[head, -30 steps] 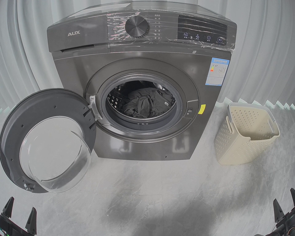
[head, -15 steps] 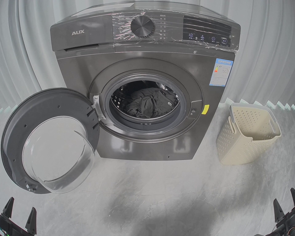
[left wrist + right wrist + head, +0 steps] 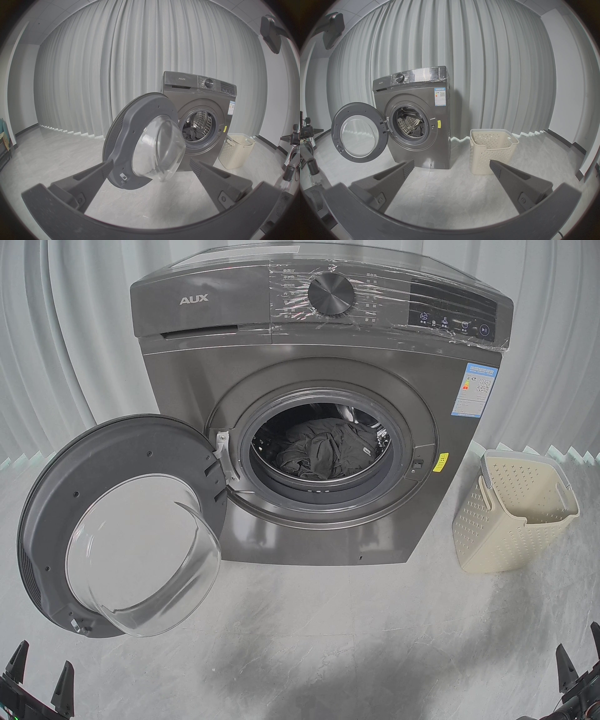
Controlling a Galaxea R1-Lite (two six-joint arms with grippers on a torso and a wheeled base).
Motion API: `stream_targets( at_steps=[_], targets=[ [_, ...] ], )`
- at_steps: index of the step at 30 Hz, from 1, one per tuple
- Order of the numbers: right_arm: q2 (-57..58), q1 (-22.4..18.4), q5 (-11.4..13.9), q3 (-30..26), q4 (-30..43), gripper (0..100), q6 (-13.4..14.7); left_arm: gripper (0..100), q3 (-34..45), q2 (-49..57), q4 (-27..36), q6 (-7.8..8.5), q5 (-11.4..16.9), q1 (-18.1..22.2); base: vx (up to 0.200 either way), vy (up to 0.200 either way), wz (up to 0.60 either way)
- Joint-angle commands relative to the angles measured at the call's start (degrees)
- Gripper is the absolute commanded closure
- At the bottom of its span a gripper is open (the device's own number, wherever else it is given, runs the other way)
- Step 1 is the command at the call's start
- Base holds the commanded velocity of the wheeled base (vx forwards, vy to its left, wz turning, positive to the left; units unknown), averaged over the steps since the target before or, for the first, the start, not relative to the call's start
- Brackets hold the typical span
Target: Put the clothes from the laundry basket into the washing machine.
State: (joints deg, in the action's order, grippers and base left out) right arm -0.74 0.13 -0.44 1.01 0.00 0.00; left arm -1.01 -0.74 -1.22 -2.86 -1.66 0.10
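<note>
The grey washing machine (image 3: 312, 352) stands ahead with its round door (image 3: 119, 521) swung wide to the left. Dark clothes (image 3: 325, 449) lie inside the drum. A cream laundry basket (image 3: 519, 515) stands on the floor to the machine's right, and its visible interior looks bare. My left gripper (image 3: 37, 671) is low at the lower left, open and holding nothing. At the lower right, my right gripper (image 3: 578, 659) is also open with nothing between its fingers. In the left wrist view the door (image 3: 147, 140) fronts the drum clothes (image 3: 193, 133). In the right wrist view the basket (image 3: 492, 150) stands beside the machine (image 3: 415, 115).
Pale pleated curtains (image 3: 50, 334) hang behind the machine. Grey marbled floor (image 3: 325, 640) stretches bare between my grippers and the machine. The open door reaches well out over the floor on the left. A white wall with dark skirting (image 3: 565, 93) runs along the far right.
The whole head picture has shifted rightward, so the camera has turned left. The machine, door and basket keep their places relative to each other.
</note>
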Motion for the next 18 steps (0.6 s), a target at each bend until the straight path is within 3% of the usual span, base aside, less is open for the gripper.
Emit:
stream_targets(
  at_steps=[1,5,18],
  targets=[
    [0.74,-0.05,0.00,-1.01,0.00,0,0.00,0,0.84,0.74,-0.01,-0.04,-0.01,-0.01,0.000,0.000,0.00],
    [0.74,-0.05,0.00,-1.01,0.00,0,0.00,0,0.84,0.74,-0.01,-0.12,-0.01,-0.01,0.000,0.000,0.00],
    [0.74,-0.05,0.00,-1.01,0.00,0,0.00,0,0.84,0.74,0.08,-0.48,0.16,-0.01,0.000,0.200,0.00]
  ],
)
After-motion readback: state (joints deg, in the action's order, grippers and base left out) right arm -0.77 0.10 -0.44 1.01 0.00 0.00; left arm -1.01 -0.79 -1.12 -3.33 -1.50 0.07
